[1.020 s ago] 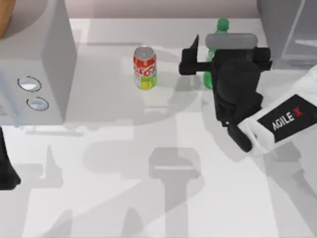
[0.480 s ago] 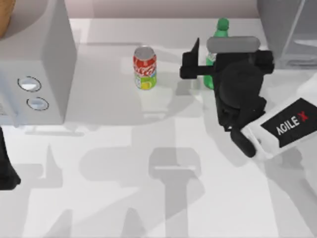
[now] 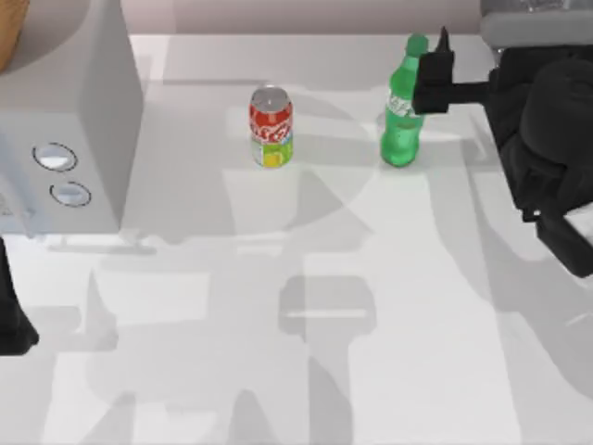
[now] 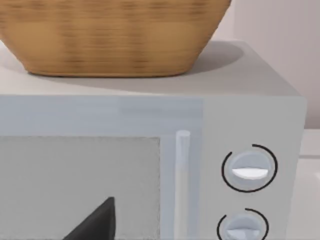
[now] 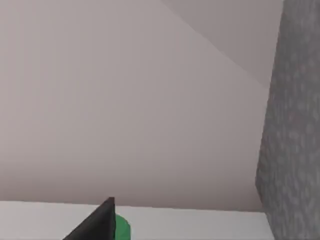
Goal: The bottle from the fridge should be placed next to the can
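Two items concern you on the desk (image 3: 278, 278): the bottle (image 3: 403, 125) stands upright and unsupported toward the right rear, and the can (image 3: 271, 128) stands upright to its left, apart from it with bare desk between. The fridge (image 3: 533, 14) sits at the rear right corner.

Risk, in my judgement: the right hand (image 3: 434, 72) hangs just beside the bottle's neck, one dark finger at cap height. Any sideways drift toward the left would clip the tall, narrow bottle and tip it. You should also query whether that gap to the can satisfies "next to".

The right hand grasps nothing; it is released from the bottle, though how wide the fingers stand cannot be told. The left arm is parked at the left edge, facing the microwave (image 4: 250, 170).
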